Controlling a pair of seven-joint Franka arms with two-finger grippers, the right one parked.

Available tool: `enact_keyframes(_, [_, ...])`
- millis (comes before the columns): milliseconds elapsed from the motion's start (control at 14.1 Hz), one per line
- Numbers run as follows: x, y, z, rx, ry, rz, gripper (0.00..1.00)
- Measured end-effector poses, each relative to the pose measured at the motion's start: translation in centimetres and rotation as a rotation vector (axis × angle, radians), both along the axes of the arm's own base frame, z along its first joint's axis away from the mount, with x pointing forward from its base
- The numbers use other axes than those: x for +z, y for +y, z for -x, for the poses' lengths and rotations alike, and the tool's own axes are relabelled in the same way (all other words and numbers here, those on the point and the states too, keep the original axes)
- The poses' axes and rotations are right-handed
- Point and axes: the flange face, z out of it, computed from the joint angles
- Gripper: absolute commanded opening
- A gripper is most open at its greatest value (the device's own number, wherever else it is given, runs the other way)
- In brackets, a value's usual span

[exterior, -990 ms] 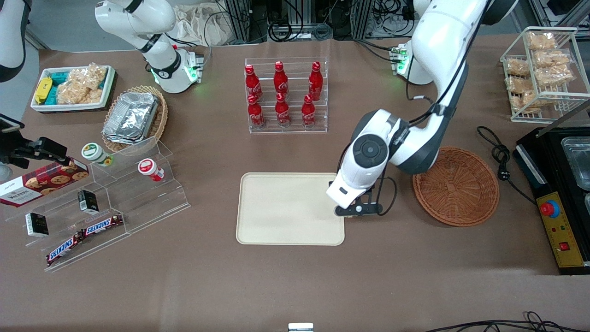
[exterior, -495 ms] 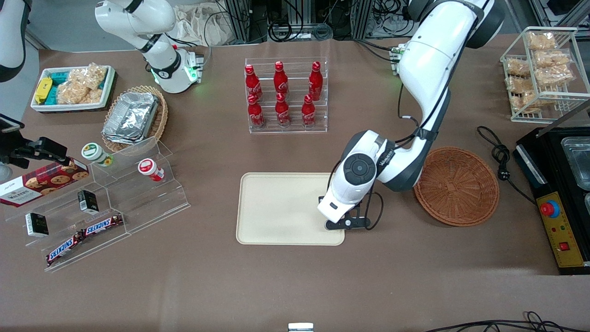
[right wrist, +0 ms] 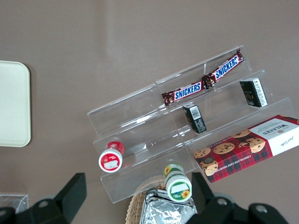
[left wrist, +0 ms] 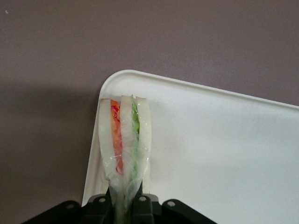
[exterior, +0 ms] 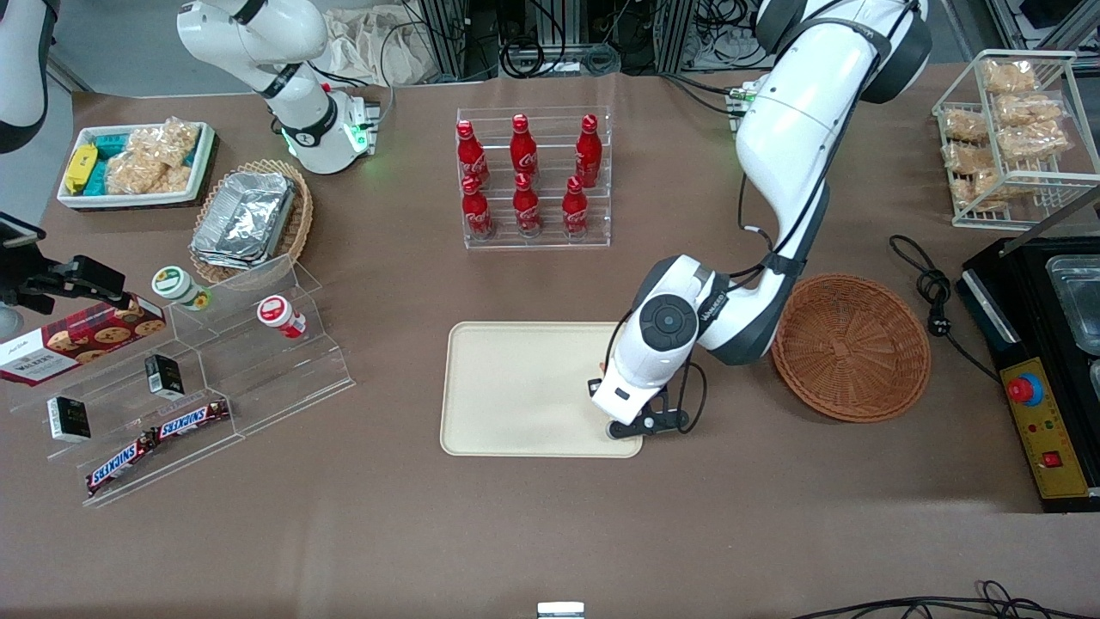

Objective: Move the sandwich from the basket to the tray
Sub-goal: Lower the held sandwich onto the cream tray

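My left gripper [left wrist: 125, 197] is shut on the sandwich [left wrist: 124, 142], a wrapped wedge of pale bread with orange and green layers, pinched at its narrow end. The sandwich hangs just above the cream tray [left wrist: 215, 140], over a rounded corner of it. In the front view the gripper [exterior: 620, 404] sits over the tray [exterior: 516, 387] at the corner nearest the camera on the working arm's end; the wrist hides the sandwich there. The reddish-brown basket [exterior: 851, 346] beside the tray holds nothing.
A rack of red cola bottles [exterior: 533, 176] stands farther from the camera than the tray. A clear stepped stand [exterior: 198, 378] with snacks, a foil-filled tan basket [exterior: 249, 219] and a white bin [exterior: 133, 163] lie toward the parked arm's end. A black appliance [exterior: 1048, 370] and wire snack basket [exterior: 1010, 129] lie toward the working arm's.
The left arm has carried the sandwich from the tray's edge farther over the tray and nearer to the camera, toward the tray's near corner. The grip stays the same.
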Motion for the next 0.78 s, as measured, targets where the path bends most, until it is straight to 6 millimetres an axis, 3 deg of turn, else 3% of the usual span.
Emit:
enact_keyframes(71, [-0.1, -0.2, 0.2, 0.005, 0.002, 0.0, 0.0])
enact_keyframes(141, [-0.2, -0.9, 0.6, 0.005, 0.004, 0.0, 0.17])
enact_keyframes(283, [-0.2, -2.2, 1.4, 0.015, 0.005, 0.001, 0.69])
enact_keyframes(424, [-0.2, -2.6, 1.7, 0.022, 0.005, 0.0, 0.81])
enact_keyframes(495, [-0.2, -2.5, 1.6, 0.026, 0.004, -0.001, 0.95])
enact_keyframes(778, [-0.2, -1.9, 1.2, 0.035, 0.0, -0.006, 0.99])
